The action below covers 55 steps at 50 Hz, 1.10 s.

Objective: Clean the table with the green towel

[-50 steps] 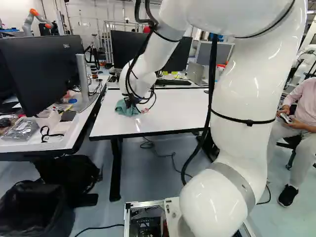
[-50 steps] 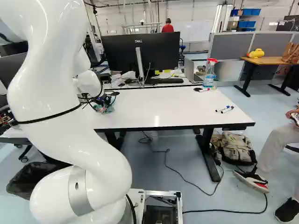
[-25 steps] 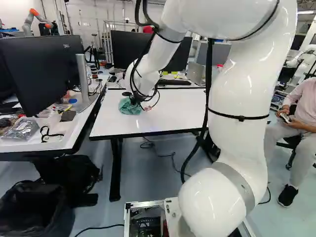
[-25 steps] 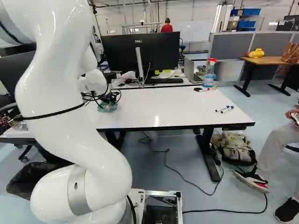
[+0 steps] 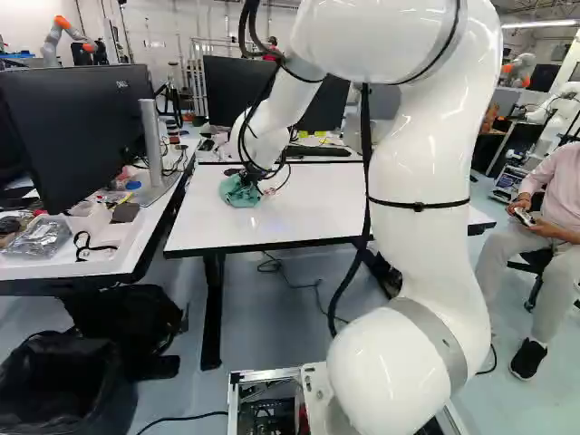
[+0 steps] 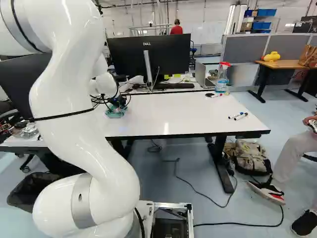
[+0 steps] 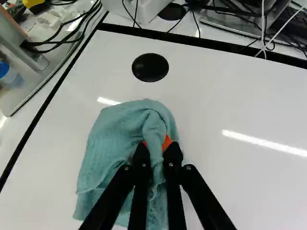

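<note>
At the far left of the white table [image 5: 308, 217], in the left base view, my gripper [image 5: 245, 178] points down onto the green towel [image 5: 237, 192]. The wrist view shows the gripper [image 7: 157, 146] shut on a bunched fold of the towel [image 7: 117, 132], which is pinched between both orange pads. The rest of the cloth spreads on the tabletop [image 7: 230, 96], mostly to one side of the fingers and beneath them.
A round black disc [image 7: 150, 67] lies on the table ahead of the towel. Markers [image 6: 238, 116] lie and a spray bottle [image 6: 222, 78] stands toward the table's right. A monitor [image 5: 77, 127] is on the side desk; another robot [image 5: 65, 38] is far back.
The gripper and the towel in it have shifted rightward in the base views over the last second, and slightly toward the far side since half a second ago. The base has not moved.
</note>
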{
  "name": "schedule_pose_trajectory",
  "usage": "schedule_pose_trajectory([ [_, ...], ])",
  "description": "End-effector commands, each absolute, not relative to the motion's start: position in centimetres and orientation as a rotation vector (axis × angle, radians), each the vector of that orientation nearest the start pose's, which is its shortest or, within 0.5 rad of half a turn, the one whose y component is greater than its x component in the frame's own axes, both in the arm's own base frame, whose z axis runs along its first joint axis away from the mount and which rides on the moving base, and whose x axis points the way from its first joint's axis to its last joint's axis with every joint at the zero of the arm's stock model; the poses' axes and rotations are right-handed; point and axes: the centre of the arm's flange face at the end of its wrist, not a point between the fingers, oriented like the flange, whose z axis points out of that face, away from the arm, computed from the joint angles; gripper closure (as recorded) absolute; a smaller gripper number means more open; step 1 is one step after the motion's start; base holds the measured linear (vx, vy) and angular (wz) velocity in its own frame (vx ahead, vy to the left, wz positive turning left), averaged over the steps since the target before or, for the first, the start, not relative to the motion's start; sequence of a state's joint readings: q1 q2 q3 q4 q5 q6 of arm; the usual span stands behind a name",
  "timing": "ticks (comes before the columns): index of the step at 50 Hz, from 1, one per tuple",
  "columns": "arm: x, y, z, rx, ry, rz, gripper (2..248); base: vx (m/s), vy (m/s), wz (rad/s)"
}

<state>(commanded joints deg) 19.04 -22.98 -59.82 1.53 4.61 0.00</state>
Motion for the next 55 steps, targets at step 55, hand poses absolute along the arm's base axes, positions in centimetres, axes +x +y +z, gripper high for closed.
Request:
schedule_pose_trajectory([
  [55, 54.9, 25.5, 40.3, -2.731, -0.565, -1.046, 212, 0.0, 0.0, 0.0],
])
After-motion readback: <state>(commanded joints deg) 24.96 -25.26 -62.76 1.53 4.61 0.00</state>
